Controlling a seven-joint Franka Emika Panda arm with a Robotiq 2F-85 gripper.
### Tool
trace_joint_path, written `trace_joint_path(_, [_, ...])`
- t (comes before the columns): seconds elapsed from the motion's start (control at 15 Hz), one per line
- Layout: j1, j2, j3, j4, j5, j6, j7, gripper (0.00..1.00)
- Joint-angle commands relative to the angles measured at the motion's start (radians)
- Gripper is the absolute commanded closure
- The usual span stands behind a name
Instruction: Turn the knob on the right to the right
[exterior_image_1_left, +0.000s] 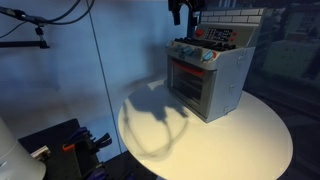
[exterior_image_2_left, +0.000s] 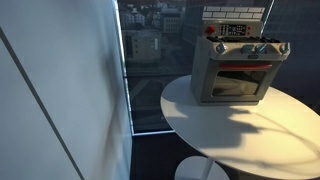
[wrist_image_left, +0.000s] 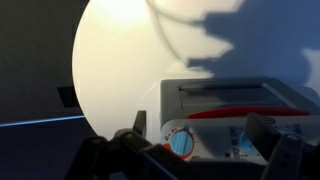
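A grey toy oven (exterior_image_1_left: 210, 80) with a red-trimmed door stands on a round white table (exterior_image_1_left: 230, 145); it shows in both exterior views (exterior_image_2_left: 238, 75). Blue knobs line its top panel (exterior_image_2_left: 258, 48). My gripper (exterior_image_1_left: 186, 10) hangs above the oven at the top edge of an exterior view. In the wrist view its two dark fingers (wrist_image_left: 200, 125) are spread wide, open and empty, over the knob panel. One blue knob with a red ring (wrist_image_left: 180, 143) sits near one finger. The other finger hides part of the panel's far end.
The oven stands near the table's back edge. Dark equipment with cables (exterior_image_1_left: 60, 145) sits on the floor beside the table. A window with a city view (exterior_image_2_left: 150, 50) and a white wall panel (exterior_image_2_left: 60, 100) stand behind it.
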Motion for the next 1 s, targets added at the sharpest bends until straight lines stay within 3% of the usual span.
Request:
trace_joint_path(0.0, [0.001, 0.004, -0.003, 0.003, 0.0, -0.003, 0.0, 0.0])
trace_joint_path(0.53, [-0.007, 0.038, -0.015, 0.032, 0.022, -0.004, 0.004, 0.0])
trace_joint_path(0.93, [-0.016, 0.105, -0.032, 0.034, 0.05, 0.063, -0.011, 0.0])
